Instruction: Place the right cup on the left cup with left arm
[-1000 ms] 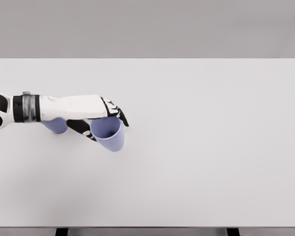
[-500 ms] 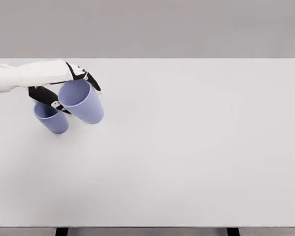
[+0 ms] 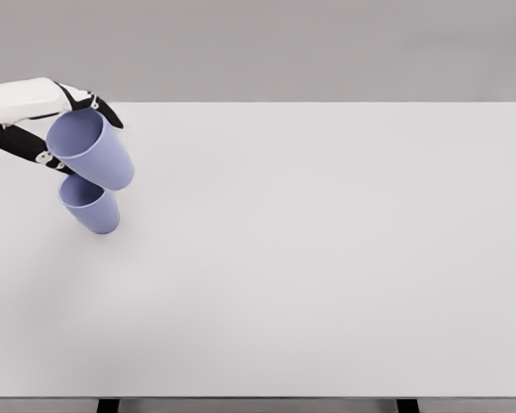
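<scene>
Left hand (image 3: pixel 47 129), far left of view: I read its fingers as wrapped around the rim end of the lifted cup (image 3: pixel 90 148). That cup hangs tilted in the air, base just above the mouth of the second cup (image 3: pixel 89 205), which stands on the white surface (image 3: pixel 327 258). Pickup and carry look done. Left: straighten, line up, lower, let go. Right arm not visible.
</scene>
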